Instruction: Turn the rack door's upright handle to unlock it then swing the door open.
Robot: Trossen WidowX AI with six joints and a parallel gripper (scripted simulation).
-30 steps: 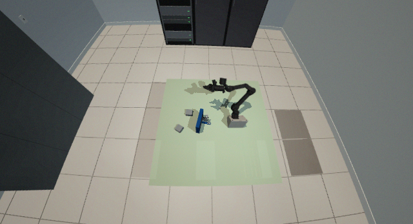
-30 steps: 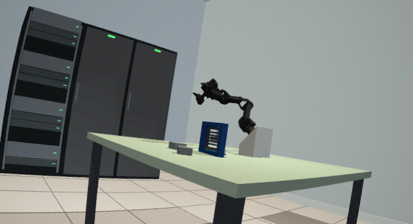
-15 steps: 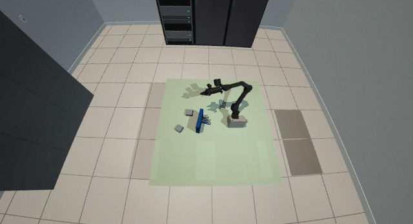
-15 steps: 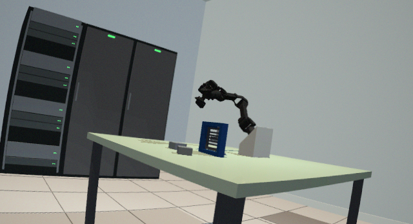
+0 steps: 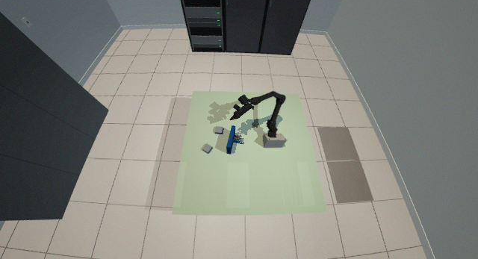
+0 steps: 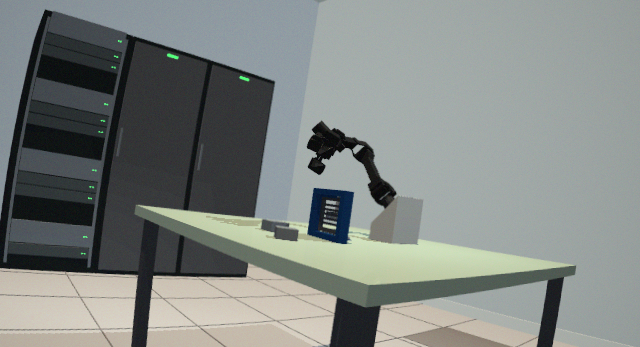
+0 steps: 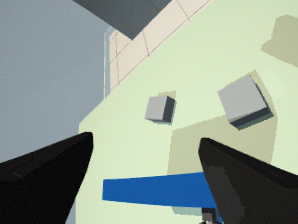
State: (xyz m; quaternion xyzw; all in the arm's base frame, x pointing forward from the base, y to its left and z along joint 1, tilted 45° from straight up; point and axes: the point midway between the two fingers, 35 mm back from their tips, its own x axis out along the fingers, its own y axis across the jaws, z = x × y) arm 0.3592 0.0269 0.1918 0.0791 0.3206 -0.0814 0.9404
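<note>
The blue rack frame [image 5: 231,141] [image 6: 348,217] [image 7: 155,190] stands upright on the pale green table [image 5: 276,188] [image 6: 440,267]. Pale slats [image 6: 330,222] show in its opening in the exterior view. Small grey and blue parts [image 5: 238,138] stick out on its side toward the arm's base. The door and its handle are too small or hidden to tell apart, so the door's angle and the handle's turn cannot be told. My gripper [image 5: 232,119] [image 6: 316,168] [image 7: 147,143] is open and empty, in the air above the rack. Its right finger covers part of the frame in the wrist view.
Two grey blocks lie on the table on the frame's far side from the arm: one block [image 5: 219,130] and another block [image 5: 207,148]. The arm's pale base block [image 5: 274,141] [image 6: 407,219] stands on the frame's other side. Tall dark cabinets [image 5: 243,20] [image 6: 155,157] stand beyond the table.
</note>
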